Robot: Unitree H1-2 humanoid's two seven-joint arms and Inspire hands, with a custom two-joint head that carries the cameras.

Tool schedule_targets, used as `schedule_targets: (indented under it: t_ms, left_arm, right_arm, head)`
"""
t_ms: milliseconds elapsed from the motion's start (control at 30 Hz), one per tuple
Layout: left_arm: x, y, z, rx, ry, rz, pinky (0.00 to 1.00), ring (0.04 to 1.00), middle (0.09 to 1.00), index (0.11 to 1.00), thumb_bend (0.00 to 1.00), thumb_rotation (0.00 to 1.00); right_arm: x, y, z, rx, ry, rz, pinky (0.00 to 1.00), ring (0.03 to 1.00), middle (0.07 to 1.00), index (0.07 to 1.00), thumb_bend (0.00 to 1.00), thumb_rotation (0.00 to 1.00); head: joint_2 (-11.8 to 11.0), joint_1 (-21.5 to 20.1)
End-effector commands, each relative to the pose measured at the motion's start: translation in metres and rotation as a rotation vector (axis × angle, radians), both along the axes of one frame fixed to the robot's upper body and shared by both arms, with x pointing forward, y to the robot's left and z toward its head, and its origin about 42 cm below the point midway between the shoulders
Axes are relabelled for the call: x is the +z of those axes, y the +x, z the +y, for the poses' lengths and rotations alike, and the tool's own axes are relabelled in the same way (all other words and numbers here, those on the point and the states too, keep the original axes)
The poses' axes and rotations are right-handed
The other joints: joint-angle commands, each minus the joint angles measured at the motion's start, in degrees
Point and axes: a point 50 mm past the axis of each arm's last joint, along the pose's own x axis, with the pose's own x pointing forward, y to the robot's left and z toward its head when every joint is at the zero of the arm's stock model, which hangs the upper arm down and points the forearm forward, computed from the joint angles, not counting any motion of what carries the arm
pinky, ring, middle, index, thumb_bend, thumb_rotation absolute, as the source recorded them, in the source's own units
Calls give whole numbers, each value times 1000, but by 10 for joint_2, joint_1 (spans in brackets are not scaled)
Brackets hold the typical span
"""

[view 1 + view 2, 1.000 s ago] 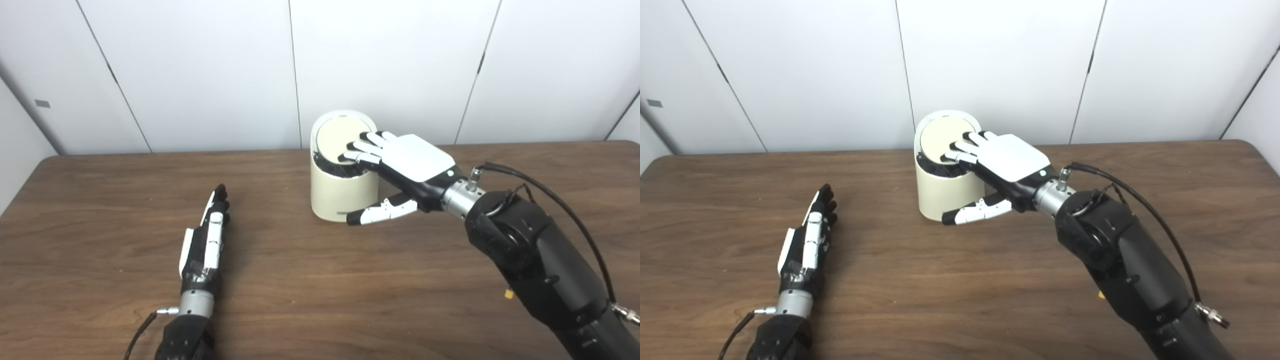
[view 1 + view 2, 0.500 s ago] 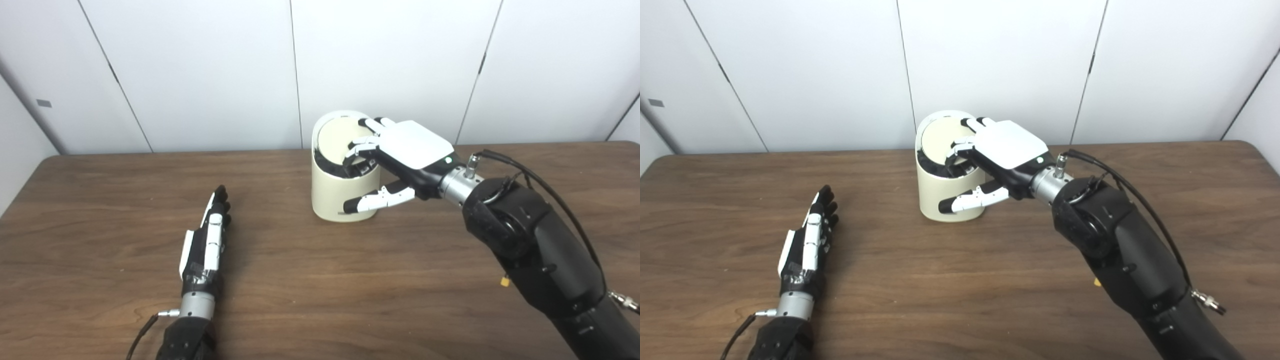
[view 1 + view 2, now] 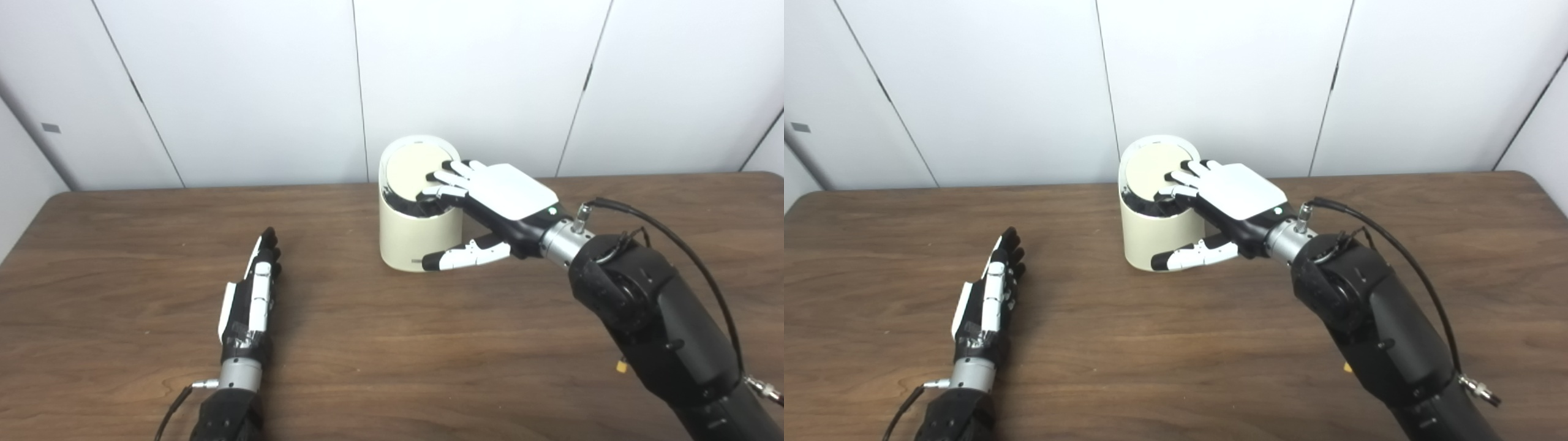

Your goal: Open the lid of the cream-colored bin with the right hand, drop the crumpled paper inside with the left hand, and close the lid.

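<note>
So my right robot hand [image 3: 490, 196] is up at the cream-colored bin [image 3: 413, 242], which sits toward the back middle of the tabletop [image 3: 392, 343], close to the white wall panels [image 3: 245, 86]. My fingers [image 3: 444, 177] are spread out flat across the round lid [image 3: 413, 166], tips touching its right side, and my thumb [image 3: 462, 257] sticks out low in front of the bin's wall, so I'm not gripping anything, just laying an open palm on top. The lid looks tilted, with a dark gap showing under its front edge. My left robot hand [image 3: 251, 300] is well apart from all that, lying on its side on the tabletop with the fingers straight and together, pointing away from me, holding nothing. I can't see the crumpled paper anywhere, and the bin's inside is hidden under the lid. A black cable [image 3: 686, 245] loops off my right wrist.
</note>
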Motion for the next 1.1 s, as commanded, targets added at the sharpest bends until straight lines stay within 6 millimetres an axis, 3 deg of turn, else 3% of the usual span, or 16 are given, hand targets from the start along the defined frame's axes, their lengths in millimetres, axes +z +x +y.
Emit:
schedule_targets:
  t_ms: [0, 300, 533, 633, 933, 1067]
  left_arm:
    - [9, 5, -3, -7, 3, -29, 1000, 1000, 1000, 1000, 478, 999]
    - [7, 6, -4, -15, -8, -21, 1000, 1000, 1000, 1000, 487, 922]
    - [6, 6, -4, -16, -6, -24, 1000, 1000, 1000, 1000, 473, 917]
    - [6, 6, -4, -15, -9, -23, 1000, 1000, 1000, 1000, 464, 918]
    - [7, 6, 1, -6, -2, -28, 1000, 1000, 1000, 1000, 498, 938]
    - [6, 5, 3, -10, -9, -26, 1000, 1000, 1000, 1000, 497, 943]
  right_arm:
    - [25, 4, 2, 4, 97, -65, 1000, 1000, 968, 883, 591, 1000]
    - [51, 6, 3, 0, 230, -97, 1000, 1000, 970, 900, 586, 1000]
    - [64, 10, -6, -17, 265, -122, 1000, 1000, 976, 902, 537, 1000]
    - [66, 10, -15, -52, 262, -131, 1000, 1000, 975, 917, 571, 1000]
    - [50, -6, -57, -161, 303, -113, 933, 1000, 973, 920, 502, 1000]
    - [36, -12, -71, -212, 332, -95, 979, 1000, 967, 923, 506, 1000]
  head:
    - [0, 0]
    - [-2, -1]
    - [-3, -2]
    - [-4, -3]
    - [-3, -7]
    - [-2, -10]
